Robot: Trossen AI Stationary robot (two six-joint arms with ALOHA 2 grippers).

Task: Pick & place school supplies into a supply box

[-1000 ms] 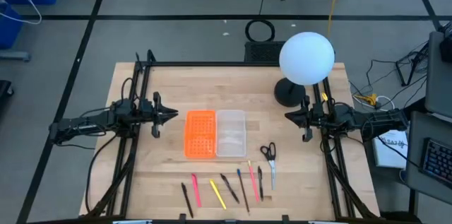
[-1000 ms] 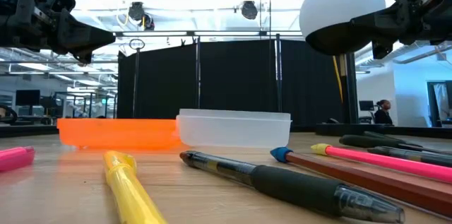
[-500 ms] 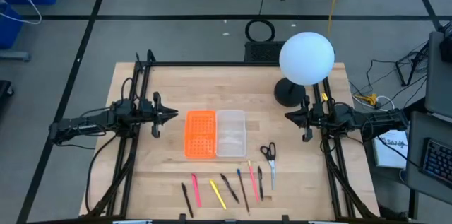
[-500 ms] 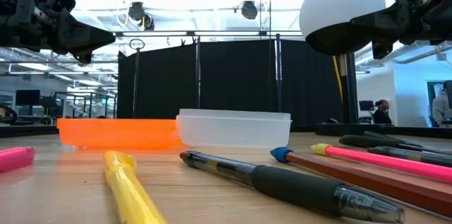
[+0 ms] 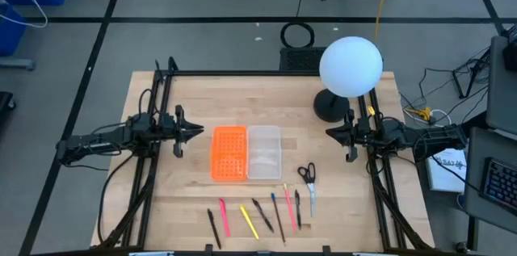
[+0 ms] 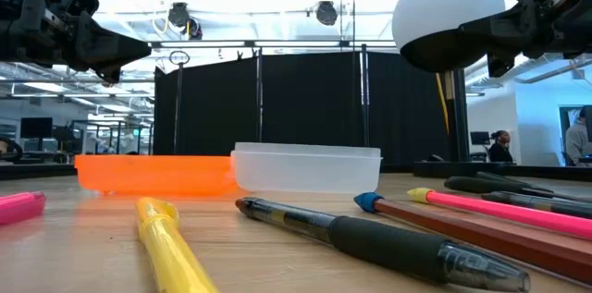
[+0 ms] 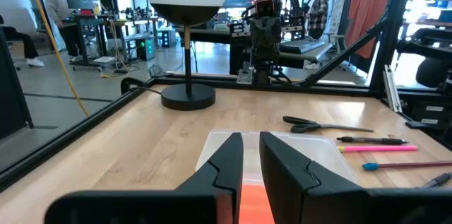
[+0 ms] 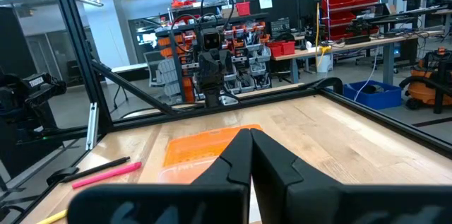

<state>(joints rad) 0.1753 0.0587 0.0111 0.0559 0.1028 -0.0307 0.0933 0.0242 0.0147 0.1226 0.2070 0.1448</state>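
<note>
High view: left gripper [image 5: 196, 132], fingers nearly clenched, hovers at nine o'clock of the orange-and-clear plastic supply box [image 5: 246, 153]; right gripper [image 5: 329, 132], clenched, at three. Pens, pencils [image 5: 249, 221] and black-handled scissors [image 5: 307, 175] lie at six.

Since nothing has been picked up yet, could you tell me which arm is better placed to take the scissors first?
Probably the right. The right gripper hovers on the side where the scissors lie, beside the supply box. The left gripper waits beyond the box's orange half, farther off.
</note>
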